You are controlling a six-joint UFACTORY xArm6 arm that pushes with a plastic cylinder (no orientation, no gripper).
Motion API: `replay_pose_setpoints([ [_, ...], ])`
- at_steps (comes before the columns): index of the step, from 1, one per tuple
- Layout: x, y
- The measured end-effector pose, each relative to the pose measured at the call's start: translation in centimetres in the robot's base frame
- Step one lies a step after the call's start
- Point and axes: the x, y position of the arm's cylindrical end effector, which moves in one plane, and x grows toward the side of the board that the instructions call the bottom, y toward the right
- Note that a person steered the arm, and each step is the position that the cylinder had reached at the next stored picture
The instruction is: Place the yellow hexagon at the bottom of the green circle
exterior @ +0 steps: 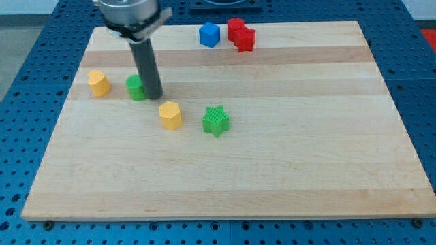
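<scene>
The yellow hexagon [170, 115] lies on the wooden board [272, 163], left of centre. The green circle [136, 88] sits up and to its left, partly hidden by my dark rod. My tip [155, 96] rests just right of the green circle, touching or nearly touching it. The tip is a short way above and left of the yellow hexagon, with a small gap between them. The hexagon is lower than the circle and off to its right.
A second yellow block [99, 83] lies left of the green circle. A green star [216, 121] sits right of the hexagon. A blue cube [210, 35] and two red blocks [236, 27] [245, 39] lie near the view's top edge.
</scene>
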Motion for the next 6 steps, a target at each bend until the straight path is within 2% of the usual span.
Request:
replay_pose_setpoints([
  [1,-2.6,-0.1],
  [4,-3.4,-1.9],
  [6,-4.2,-7.9],
])
